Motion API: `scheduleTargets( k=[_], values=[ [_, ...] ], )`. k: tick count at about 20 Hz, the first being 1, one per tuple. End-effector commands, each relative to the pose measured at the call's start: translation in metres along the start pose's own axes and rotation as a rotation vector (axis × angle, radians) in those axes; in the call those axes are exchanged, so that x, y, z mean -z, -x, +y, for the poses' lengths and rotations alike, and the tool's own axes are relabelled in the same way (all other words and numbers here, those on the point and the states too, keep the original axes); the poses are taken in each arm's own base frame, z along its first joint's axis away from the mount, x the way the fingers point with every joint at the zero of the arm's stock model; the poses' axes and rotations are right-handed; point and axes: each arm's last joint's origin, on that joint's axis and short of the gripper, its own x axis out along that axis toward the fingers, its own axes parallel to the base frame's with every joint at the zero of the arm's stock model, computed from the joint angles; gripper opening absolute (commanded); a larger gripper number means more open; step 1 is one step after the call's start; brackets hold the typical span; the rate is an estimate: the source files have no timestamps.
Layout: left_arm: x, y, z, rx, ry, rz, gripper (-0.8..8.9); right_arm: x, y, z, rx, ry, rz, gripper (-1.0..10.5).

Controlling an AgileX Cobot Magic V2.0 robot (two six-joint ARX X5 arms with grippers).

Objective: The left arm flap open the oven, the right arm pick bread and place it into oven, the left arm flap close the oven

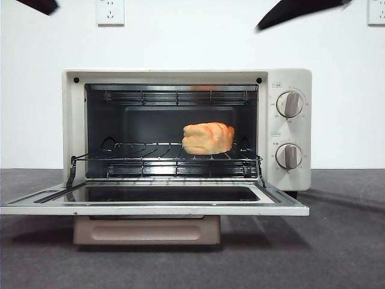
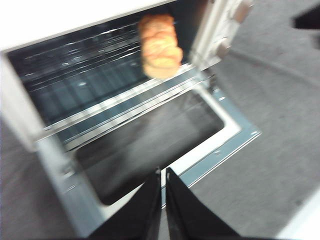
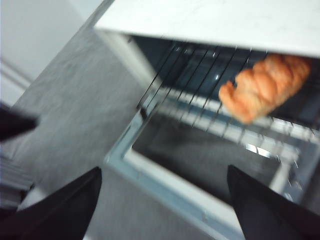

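1. Front view gives you the oven (image 1: pixel 186 129) w/ door (image 1: pixel 153 201) flapped fully down, flat. Bread (image 1: pixel 208 138) sits on the wire rack (image 1: pixel 165 158), right of centre.
2. Only black tips of both arms show there, at the top corners, so you can't read any jaws from that view.
3. Left wrist view fills that in: left gripper (image 2: pixel 163 175) above the door's outer edge, jaws nearly touching, nothing between them.
4. Right wrist view: right gripper (image 3: pixel 162 177) spread wide, empty, up in front of the oven, on the door's right side. Bread (image 3: pixel 265 86) clear of it.
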Motion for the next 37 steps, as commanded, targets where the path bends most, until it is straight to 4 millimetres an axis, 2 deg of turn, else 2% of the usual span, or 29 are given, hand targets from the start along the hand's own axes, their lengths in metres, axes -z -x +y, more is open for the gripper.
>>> scheduleTargets(
  k=[1, 4, 8, 12, 18, 22, 26, 37],
  values=[
    [-0.009, -0.010, 0.010, 0.041, 0.037, 0.008, 0.14, 0.008, 0.037, 0.002, -0.009, 0.055, 0.012, 4.0],
    [-0.010, -0.025, 0.042, 0.041, 0.162, 0.063, 0.14, 0.023, 0.075, -0.001, -0.010, 0.060, 0.007, 4.0],
    [-0.004, -0.044, 0.087, 0.062, 0.361, 0.141, 0.14, 0.039, 0.109, -0.005, -0.002, 0.062, -0.032, 4.0],
    [0.025, -0.065, 0.114, 0.078, 0.556, 0.208, 0.15, 0.048, 0.128, -0.009, 0.029, 0.061, -0.085, 4.0],
    [0.084, -0.087, 0.121, 0.041, 0.752, 0.234, 0.15, 0.049, 0.131, -0.010, 0.057, 0.061, -0.108, 4.0],
    [0.107, -0.091, 0.125, -0.032, 0.837, 0.236, 0.15, 0.049, 0.131, -0.010, 0.057, 0.059, -0.108, 4.0],
    [0.117, -0.090, 0.125, -0.072, 0.860, 0.271, 0.15, 0.049, 0.131, -0.010, 0.059, 0.056, -0.110, 4.0],
    [0.126, -0.106, 0.122, 0.077, 0.916, 0.377, 0.15, 0.047, 0.131, -0.010, 0.092, 0.055, -0.140, 4.0]
  ],
)
